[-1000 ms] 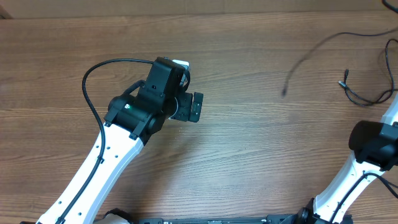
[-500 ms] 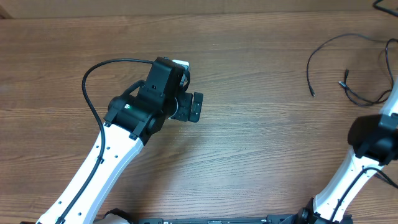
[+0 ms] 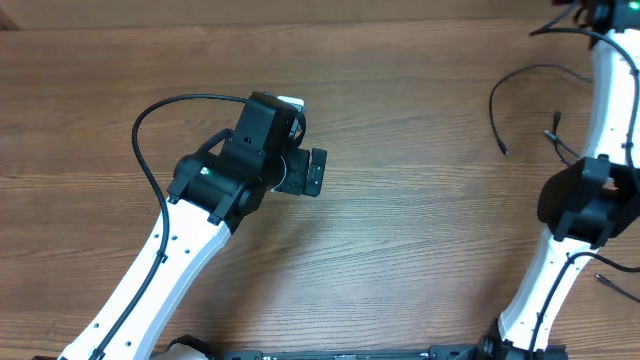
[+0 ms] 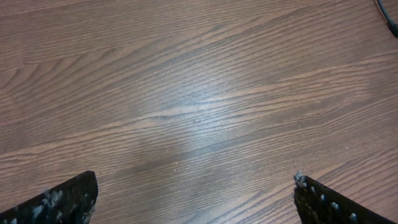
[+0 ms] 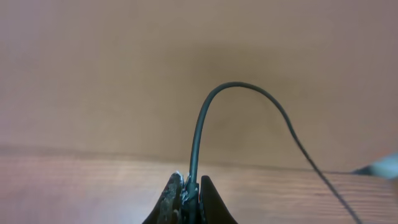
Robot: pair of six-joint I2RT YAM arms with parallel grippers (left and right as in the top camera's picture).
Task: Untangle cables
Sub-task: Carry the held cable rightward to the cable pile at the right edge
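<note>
My right gripper (image 5: 191, 184) is shut on a thin black cable (image 5: 205, 109), which rises from the jaws and arcs down to the right. In the overhead view this gripper (image 3: 592, 8) is at the table's far right edge, partly cut off by the frame. A cable (image 3: 497, 92) curves down from it to a loose end (image 3: 503, 150). Another cable with a small plug (image 3: 553, 131) lies beside the right arm. My left gripper (image 4: 194, 202) is open over bare wood, far from the cables, with nothing between its fingers (image 4: 62, 202). It is also in the overhead view (image 3: 314, 172).
The right arm's elbow (image 3: 578, 205) stands over the table's right side, and a short cable end (image 3: 612, 284) lies by its base. A thicker black cord (image 3: 150, 120) loops off the left arm. A dark cable tip (image 4: 388, 15) shows at the left wrist view's top right corner.
The right arm has come down, lowering the held cable with it. The loose end shifted right and settled. The left arm has not moved.
</note>
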